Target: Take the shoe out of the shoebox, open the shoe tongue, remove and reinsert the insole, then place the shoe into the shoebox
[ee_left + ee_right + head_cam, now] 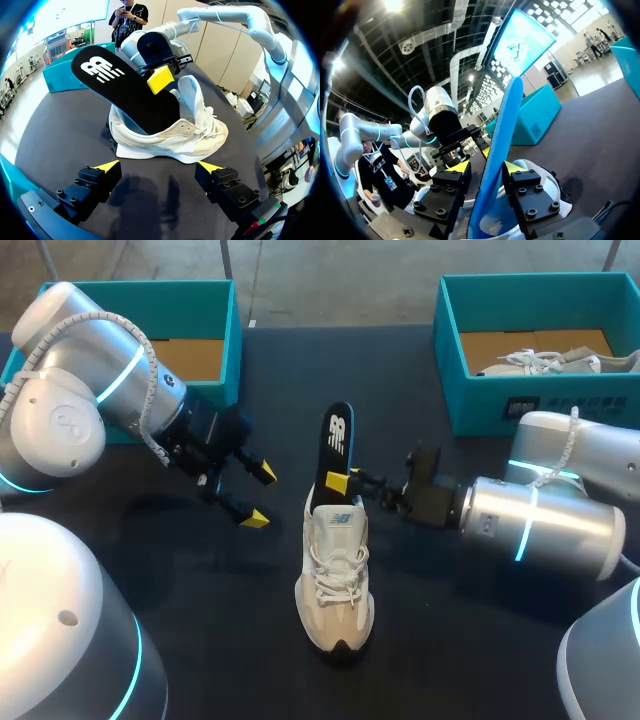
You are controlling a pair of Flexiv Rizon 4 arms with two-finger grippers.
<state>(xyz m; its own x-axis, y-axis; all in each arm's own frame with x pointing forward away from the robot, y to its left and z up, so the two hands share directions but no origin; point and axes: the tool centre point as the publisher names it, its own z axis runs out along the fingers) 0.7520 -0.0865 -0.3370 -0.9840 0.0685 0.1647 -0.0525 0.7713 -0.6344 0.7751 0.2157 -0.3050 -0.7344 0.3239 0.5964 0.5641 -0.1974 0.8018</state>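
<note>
Right end effector (485, 168) closes on black insole (125, 90) in white shoe (172, 144); left end effector (159, 166) released

A pale shoe (337, 575) stands in the middle of the worktop (220, 640), its black insole (338, 445) rising from the heel, between the right arm's (530, 525) jaws. The left arm's (120, 380) jaws gape near the shoe, toward the left edge. A teal box (226, 320) sits at the far left corner, a second box (500, 395) at the far right.

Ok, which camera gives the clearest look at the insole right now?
The left wrist view: the insole shows most of its black top face, rising from the shoe. The head view foreshortens it from above. The right wrist view shows just its blue edge, between the right gripper's fingers.
</note>
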